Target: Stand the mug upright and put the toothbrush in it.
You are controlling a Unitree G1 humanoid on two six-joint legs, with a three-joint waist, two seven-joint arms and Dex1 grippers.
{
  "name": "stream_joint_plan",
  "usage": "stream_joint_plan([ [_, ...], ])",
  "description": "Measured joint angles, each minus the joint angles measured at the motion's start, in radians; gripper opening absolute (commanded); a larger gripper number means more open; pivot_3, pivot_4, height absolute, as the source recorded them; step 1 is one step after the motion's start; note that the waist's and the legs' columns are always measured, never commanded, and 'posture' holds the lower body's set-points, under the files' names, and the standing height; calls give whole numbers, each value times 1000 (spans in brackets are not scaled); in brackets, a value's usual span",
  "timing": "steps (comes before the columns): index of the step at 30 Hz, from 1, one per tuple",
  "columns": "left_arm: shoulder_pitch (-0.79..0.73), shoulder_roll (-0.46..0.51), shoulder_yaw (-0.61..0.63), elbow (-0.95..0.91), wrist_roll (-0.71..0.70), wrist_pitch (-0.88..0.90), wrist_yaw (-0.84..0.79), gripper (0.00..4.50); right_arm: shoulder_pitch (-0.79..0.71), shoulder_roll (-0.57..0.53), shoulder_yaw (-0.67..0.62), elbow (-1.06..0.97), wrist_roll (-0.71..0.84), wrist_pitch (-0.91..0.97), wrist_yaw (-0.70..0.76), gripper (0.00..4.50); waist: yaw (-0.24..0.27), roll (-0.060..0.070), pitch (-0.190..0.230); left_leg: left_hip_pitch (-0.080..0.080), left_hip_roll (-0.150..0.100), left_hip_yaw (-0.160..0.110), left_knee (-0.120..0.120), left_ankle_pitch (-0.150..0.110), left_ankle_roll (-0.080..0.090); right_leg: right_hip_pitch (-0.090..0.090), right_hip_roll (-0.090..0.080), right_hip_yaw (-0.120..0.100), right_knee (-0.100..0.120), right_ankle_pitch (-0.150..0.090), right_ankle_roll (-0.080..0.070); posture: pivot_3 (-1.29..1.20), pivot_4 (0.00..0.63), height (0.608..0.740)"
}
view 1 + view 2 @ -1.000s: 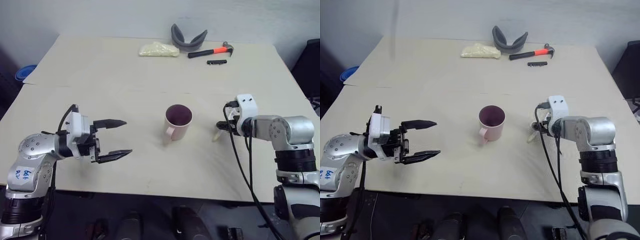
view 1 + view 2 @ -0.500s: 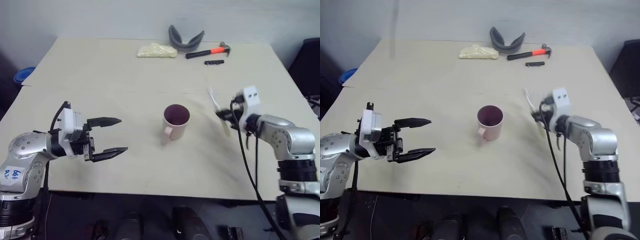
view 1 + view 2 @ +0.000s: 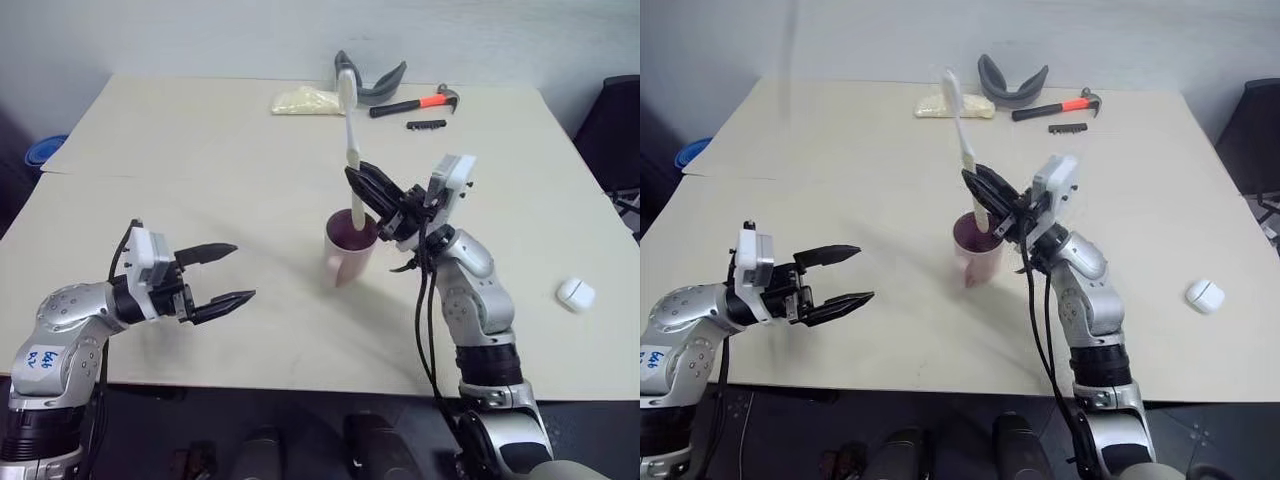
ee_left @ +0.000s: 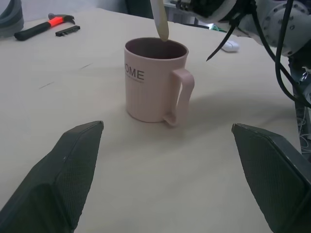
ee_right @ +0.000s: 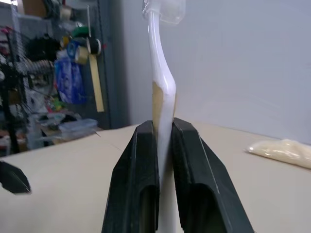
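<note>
1. At the bench (image 3: 200,160) centre, the mug (image 3: 349,250) stands upright.
2. Right claw (image 3: 366,186) pinches the toothbrush (image 3: 350,140), held nearly upright, lower end at the mug's mouth.
3. Left claw (image 3: 228,274) hangs wide, apart from the mug.

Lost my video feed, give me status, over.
Right gripper shut on toothbrush, handle end at mug mouth. Mug upright. Left gripper open, empty, apart from the mug. Nothing in the way.
</note>
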Motion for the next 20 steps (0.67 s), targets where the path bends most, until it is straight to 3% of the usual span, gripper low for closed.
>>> stream_joint_plan([
  [5,1,-3,-3,0,5,-8,1,4500,40,-25,-5,13,-19,-97,40,2773,-2,0,0,0,1,2,-1,1,-3,-1,1,0,1,0,0,0,150,740],
  [7,47,9,13,1,7,-19,-6,4500,104,-124,-12,-92,-3,-74,81,3602,0,0,0,0,1,2,-1,0,-2,-1,0,1,0,0,0,0,150,740],
  [10,114,38,33,6,29,-57,-37,4500,195,-260,-49,-205,17,-29,134,4325,3,0,0,0,1,2,-1,-1,1,0,-1,1,-2,0,0,0,150,740],
  [15,244,58,123,113,187,-264,-9,4500,527,-541,-190,-302,22,-49,316,4459,17,-1,1,5,1,2,-2,-2,3,6,0,2,-8,0,-1,0,150,740],
  [20,315,59,143,147,260,-363,14,4500,680,-632,-263,-197,29,-101,482,4459,20,-3,2,23,1,3,-6,-4,5,24,0,4,-12,0,-1,0,150,740],
])
